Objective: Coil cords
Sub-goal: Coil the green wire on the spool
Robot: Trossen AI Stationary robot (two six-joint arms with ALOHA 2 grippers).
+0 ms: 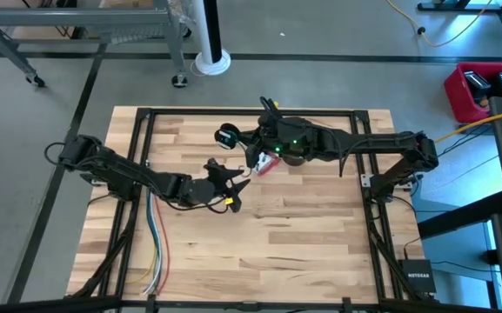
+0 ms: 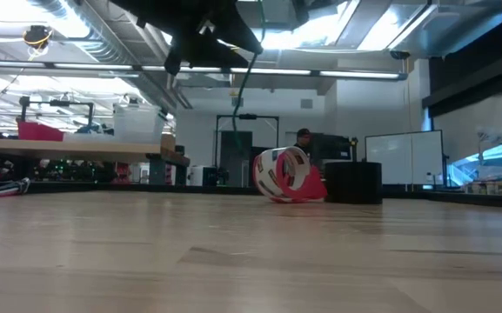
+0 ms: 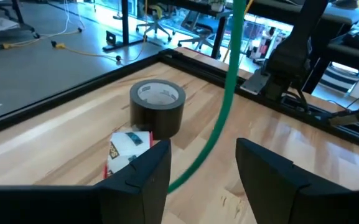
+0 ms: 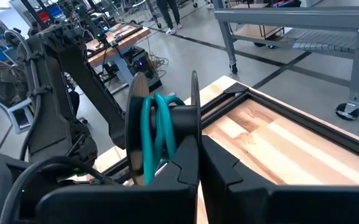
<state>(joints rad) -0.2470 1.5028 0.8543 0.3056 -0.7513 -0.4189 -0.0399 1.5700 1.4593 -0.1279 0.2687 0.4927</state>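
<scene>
Although the overhead camera takes in the whole butcher-block wooden table (image 1: 303, 243), the thin green cord (image 3: 224, 106) is barely traceable there, lost among the dark arm links at mid-table. From table height both arms are cut off at the frame's upper edge, and only a short hanging stretch of cord shows beneath them.

The right gripper (image 4: 198, 146) reaches in from the right side, held above the table's far middle, its fingers pressed together on the small black round spool (image 4: 163, 134) at the cord's end, around which a few green turns are wound. How many turns cannot be made out.

The left gripper (image 3: 203, 165) comes in from the left with its elbow low and bent, held above the table centre, fingers apart. The cord drops between them, but whether it touches either finger cannot be told.

Beneath, near the right gripper, a dark grey tape roll (image 3: 157, 107) sits on the wood, just beside a red-and-white tape dispenser (image 3: 124, 151) partly hidden behind a left finger.
</scene>
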